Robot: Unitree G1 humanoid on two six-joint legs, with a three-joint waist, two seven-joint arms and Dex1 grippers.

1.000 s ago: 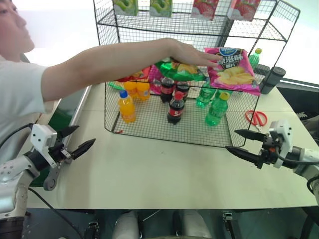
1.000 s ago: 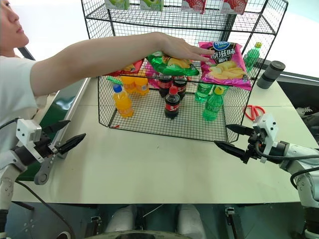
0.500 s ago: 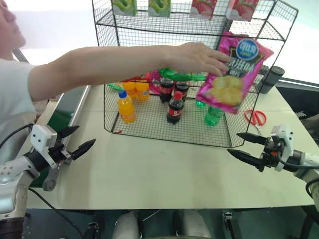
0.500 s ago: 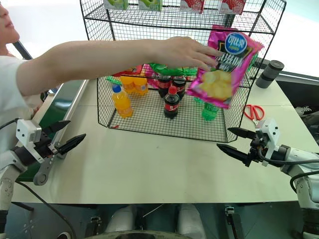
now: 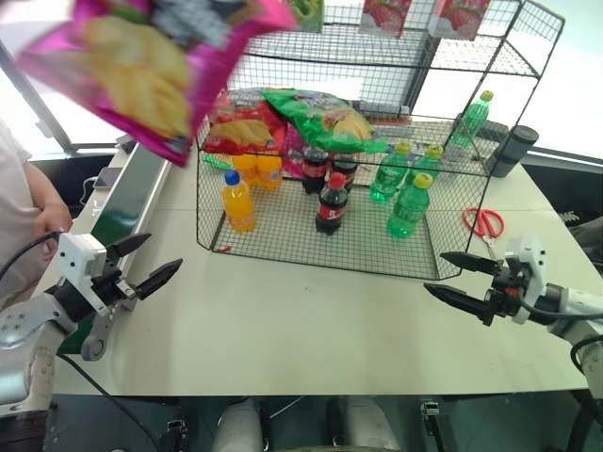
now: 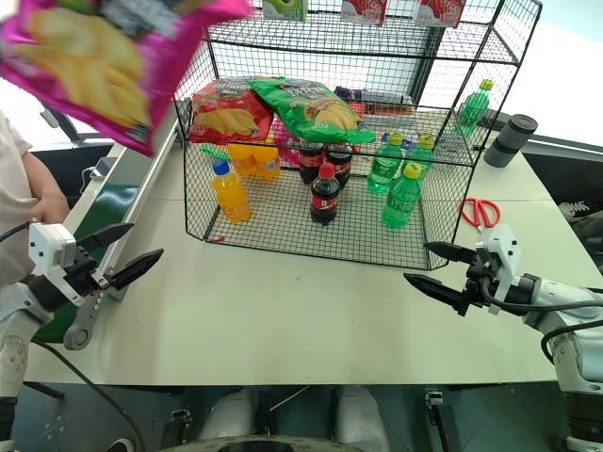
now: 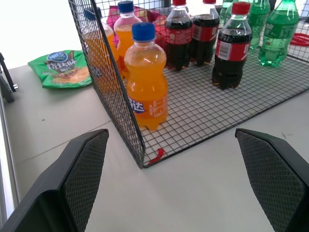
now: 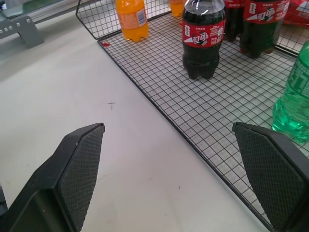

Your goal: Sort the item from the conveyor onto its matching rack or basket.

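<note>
We see the rack [image 5: 528, 56] at the table's [image 5: 311, 330] far side, bottles [image 5: 330, 202] inside, scissors [image 5: 484, 222] right of it, conveyor [image 5: 122, 202] left.

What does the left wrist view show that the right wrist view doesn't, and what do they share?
Left wrist view alone: a green crisp bag lying on the table outside the rack, and red scissors. Right wrist view alone: a grey metal bracket on the table. Both: orange soda bottles, cola bottles, green bottles, and an open end effector's two black fingers.
</note>
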